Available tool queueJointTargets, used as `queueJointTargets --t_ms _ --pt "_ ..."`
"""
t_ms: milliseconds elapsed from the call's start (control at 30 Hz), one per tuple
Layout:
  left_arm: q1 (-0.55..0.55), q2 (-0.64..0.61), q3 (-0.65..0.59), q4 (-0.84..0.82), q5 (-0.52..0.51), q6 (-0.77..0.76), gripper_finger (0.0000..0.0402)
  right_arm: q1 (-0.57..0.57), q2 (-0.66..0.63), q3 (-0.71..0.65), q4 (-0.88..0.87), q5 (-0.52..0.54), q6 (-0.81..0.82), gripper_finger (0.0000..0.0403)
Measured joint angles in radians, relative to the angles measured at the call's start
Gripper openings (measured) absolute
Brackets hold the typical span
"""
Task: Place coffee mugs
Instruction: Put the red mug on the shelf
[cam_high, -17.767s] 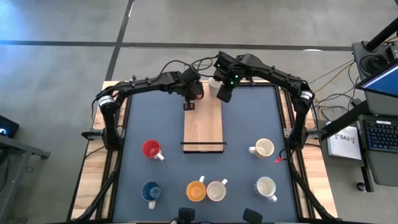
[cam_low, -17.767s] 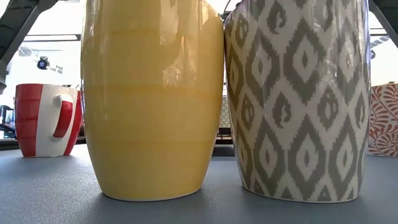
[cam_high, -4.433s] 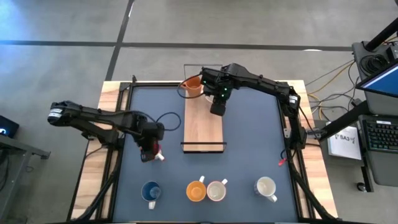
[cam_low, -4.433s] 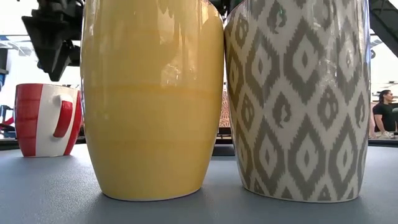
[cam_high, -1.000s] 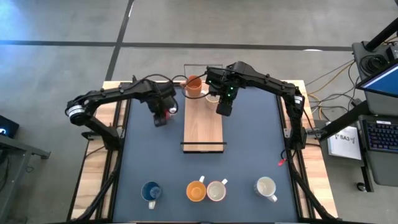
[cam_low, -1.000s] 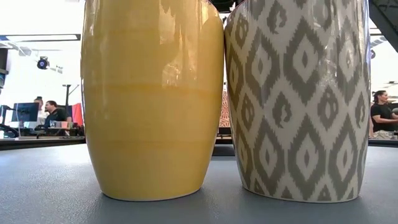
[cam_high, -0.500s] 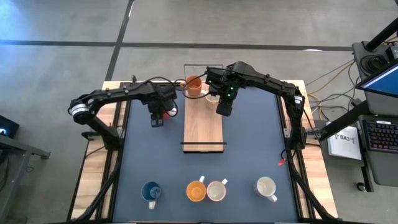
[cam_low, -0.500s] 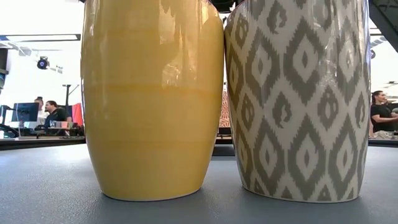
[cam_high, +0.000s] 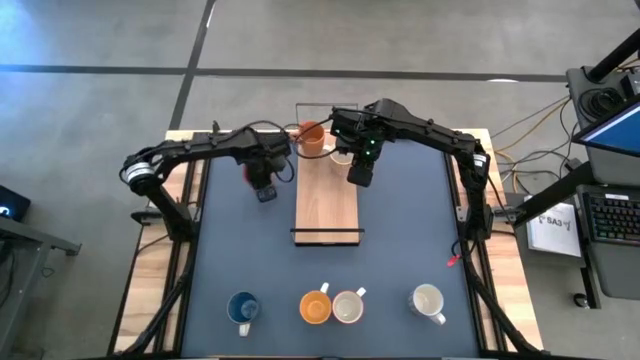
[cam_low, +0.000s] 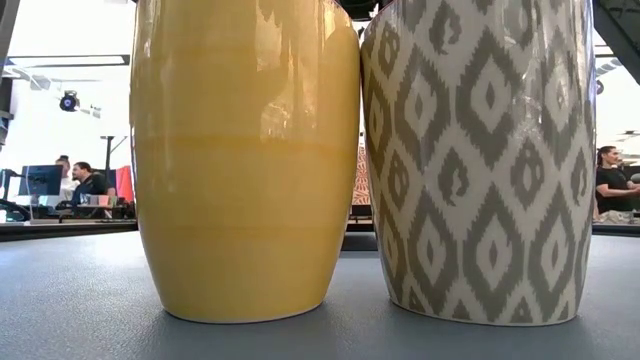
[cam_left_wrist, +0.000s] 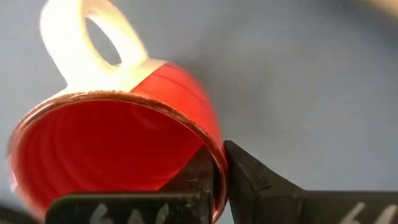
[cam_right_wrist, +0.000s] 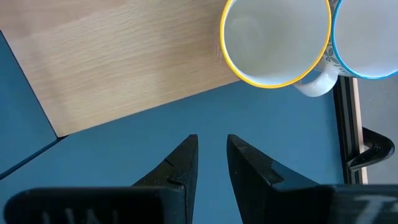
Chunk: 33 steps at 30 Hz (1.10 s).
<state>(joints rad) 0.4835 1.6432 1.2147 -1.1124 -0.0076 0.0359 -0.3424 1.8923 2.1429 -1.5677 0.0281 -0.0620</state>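
One red mug (cam_left_wrist: 118, 155) hangs from the left hand (cam_left_wrist: 217, 171), its rim pinched between the fingers.

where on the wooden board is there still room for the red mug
The wooden board is bare from its middle down to the black rail. Its far end is crowded: orange mug, white mug. The left end effector holds the red mug just left of it.

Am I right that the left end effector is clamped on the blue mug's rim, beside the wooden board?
Not quite: the left end effector is clamped on the red mug, by its rim, as the left wrist view shows. The blue mug stands untouched at the table's near edge.
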Motion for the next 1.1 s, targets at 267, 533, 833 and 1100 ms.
queueJointTargets --t_ms 267,533,833,1100 --pt "-0.026 -0.003 0.129 0.003 0.003 -0.049 0.0005 0.000 0.000 0.000 -0.003 0.000 0.024 0.0075" --pt "-0.073 -0.004 0.202 0.045 0.037 -0.056 0.0005 0.000 0.000 0.000 -0.003 0.000 0.018 0.0075" --pt "-0.110 -0.004 0.210 0.123 0.052 -0.098 0.0005 0.000 -0.029 0.000 -0.004 -0.001 -0.036 0.0075" --pt "-0.111 -0.004 0.210 0.181 0.051 -0.136 0.0005 0.000 -0.095 -0.003 0.003 -0.001 -0.051 0.0075"
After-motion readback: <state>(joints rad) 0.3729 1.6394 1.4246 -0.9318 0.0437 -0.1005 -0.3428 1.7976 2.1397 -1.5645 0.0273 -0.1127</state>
